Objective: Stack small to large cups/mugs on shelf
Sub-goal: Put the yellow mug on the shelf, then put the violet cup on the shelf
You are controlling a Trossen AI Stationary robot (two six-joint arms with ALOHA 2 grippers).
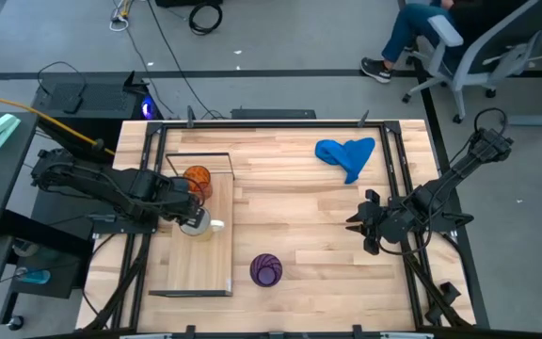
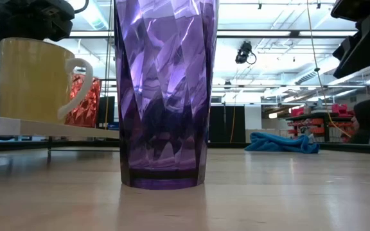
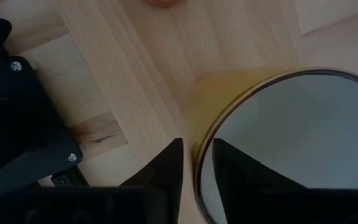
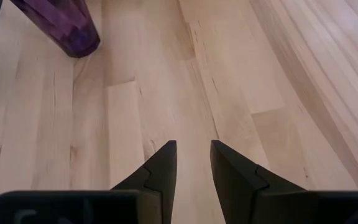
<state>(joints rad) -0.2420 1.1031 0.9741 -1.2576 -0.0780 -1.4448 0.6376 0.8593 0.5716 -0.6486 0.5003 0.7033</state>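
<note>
The yellow mug stands on the light-wood shelf at the table's left, its handle toward the right. The orange cup stands on the shelf just beyond it. In the low view, the mug and the orange cup stand side by side on the shelf. The purple cup stands upright on the tabletop to the right of the shelf, toward the near edge. My left gripper is slightly open around the mug's rim. My right gripper hovers empty at the table's right, fingers nearly together. My left gripper straddles the mug's rim on the side away from the handle, one finger inside the mug and one outside. The fingers come from above, pointing down. The mug is upright, and its base is at the shelf top.
A blue cloth lies crumpled at the far right of the table. Dark rails run along the left and right table edges. Bare planks lie between the shelf and my right gripper. A seated person is beyond the far edge.
</note>
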